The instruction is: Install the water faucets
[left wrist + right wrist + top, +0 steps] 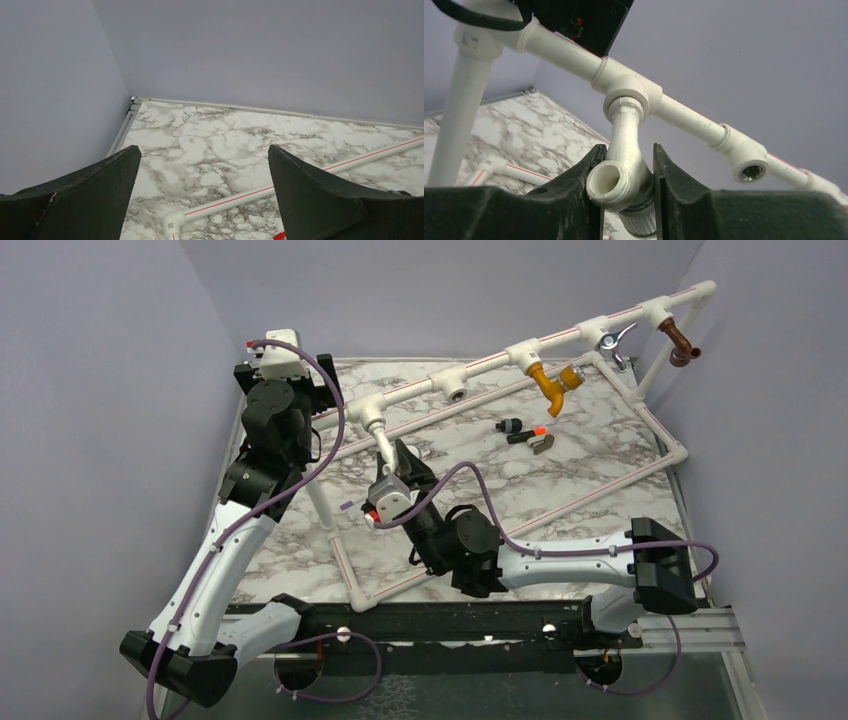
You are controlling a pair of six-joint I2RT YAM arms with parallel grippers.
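A white plastic faucet point(384, 443) hangs from the leftmost tee socket of the raised pipe rail. My right gripper point(402, 462) is shut on it. In the right wrist view both fingers press its body point(624, 167) just below the tee, with the open spout facing the camera and the ribbed knob end below. My left gripper point(318, 390) is open and empty at the back left; its view shows only the table and a low pipe point(230, 199) between its fingers point(115, 170). A mustard-yellow faucet point(553, 380), a chrome-levered one point(612, 340) and a brown one point(679, 340) sit in sockets further right.
One tee socket point(456, 390) between the white and yellow faucets is bare, its thread visible in the right wrist view point(750, 172). A black-and-orange faucet point(525, 430) lies loose on the marble table inside the white pipe frame point(600, 495). Purple walls close in on the left and back.
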